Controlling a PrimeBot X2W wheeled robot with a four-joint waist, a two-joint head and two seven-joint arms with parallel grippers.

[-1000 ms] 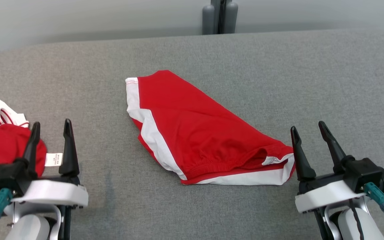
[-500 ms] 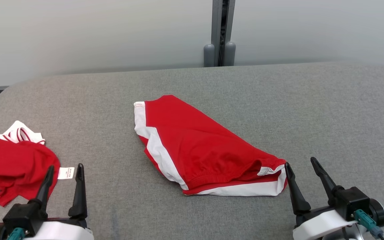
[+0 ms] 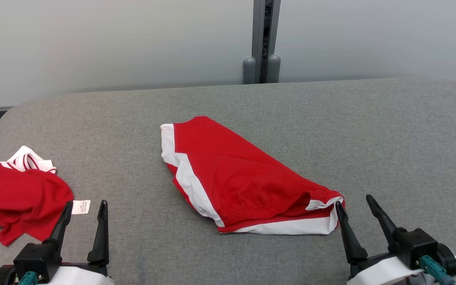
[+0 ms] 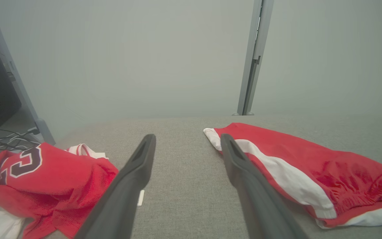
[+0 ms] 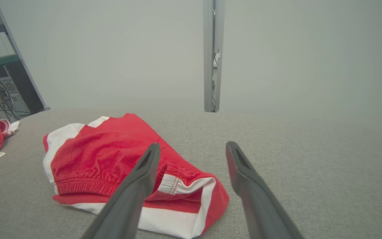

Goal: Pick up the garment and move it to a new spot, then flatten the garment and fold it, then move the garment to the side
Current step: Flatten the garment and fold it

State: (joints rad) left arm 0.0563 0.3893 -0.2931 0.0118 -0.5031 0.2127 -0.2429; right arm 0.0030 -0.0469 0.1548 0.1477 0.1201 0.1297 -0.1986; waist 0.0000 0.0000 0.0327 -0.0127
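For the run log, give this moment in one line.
red shorts: lying on grey table | left claw: open, empty | right claw: open, empty, beside shorts

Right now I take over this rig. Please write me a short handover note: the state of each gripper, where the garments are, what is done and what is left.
Left gripper: open, empty, close beside the crumpled red jersey at the table's left edge.
Right gripper: open, empty, one fingertip right by the waistband corner of the red and white shorts.
Shorts: middle of the grey table, doubled over, lopsided.
Done: nothing is gripped; the pictures do not tell which steps are finished.
Left: probably grasp the shorts, flatten them, fold them neatly, move them aside.
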